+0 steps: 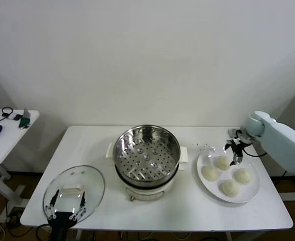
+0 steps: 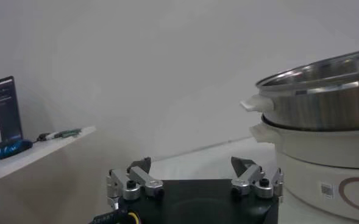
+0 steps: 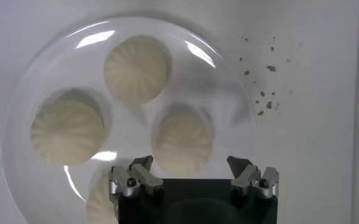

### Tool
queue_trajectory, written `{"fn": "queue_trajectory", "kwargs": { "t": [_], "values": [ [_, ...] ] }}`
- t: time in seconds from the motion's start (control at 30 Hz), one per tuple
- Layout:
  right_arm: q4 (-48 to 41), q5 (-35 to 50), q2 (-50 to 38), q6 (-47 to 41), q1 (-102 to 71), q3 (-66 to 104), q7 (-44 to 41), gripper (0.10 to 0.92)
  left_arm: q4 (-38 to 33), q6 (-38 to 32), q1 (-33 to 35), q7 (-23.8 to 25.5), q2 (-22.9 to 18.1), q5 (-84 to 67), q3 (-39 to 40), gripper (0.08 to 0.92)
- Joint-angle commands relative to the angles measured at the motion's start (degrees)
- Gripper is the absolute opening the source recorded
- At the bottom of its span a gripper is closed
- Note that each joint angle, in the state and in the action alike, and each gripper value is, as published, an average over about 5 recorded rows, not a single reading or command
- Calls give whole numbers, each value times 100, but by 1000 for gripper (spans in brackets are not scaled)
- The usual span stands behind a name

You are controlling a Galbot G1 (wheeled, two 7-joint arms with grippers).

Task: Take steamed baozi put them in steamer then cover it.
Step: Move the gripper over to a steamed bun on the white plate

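Nearest, the left hand point(image 1: 66, 205) waits released by the cover point(image 1: 74, 192), while the right hand point(image 1: 235, 150), released, hovers over four baozi point(image 1: 223, 162); the steamer point(image 1: 146, 150) is empty.

- The steamer point(image 1: 146, 153) has a shiny, mirror-bright steel pot; its perforated tray point(image 1: 145, 156) looks like the same polished metal.
- The steamer's base point(image 2: 325, 164) is smooth white plastic with a soft sheen.
- The cover point(image 1: 75, 190) is clear glossy glass with a thin metal rim and a white plastic-looking handle.
- The steamed baozi point(image 3: 136, 70) look matt and doughy, with fine pleats radiating over the top.
- The plate point(image 3: 45, 73) is glossy white and catches bright glints.
- The table point(image 1: 87, 145) is a smooth, matt white surface.
- The right gripper point(image 3: 191, 173) has bare metal fingers on a black matt body.
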Motion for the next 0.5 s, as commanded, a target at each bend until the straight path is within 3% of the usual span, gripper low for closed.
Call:
{"fn": "queue_trajectory", "kwargs": {
  "t": [0.03,0.5],
  "values": [
    [-222,-95,174,31,168,-391,-37,823,-7,8,10,-1,7,11,-6,823],
    [-342,-287,338,103,-58,-297,28,823,-18,10,46,-10,-11,3,-63,823]
  ]
}}
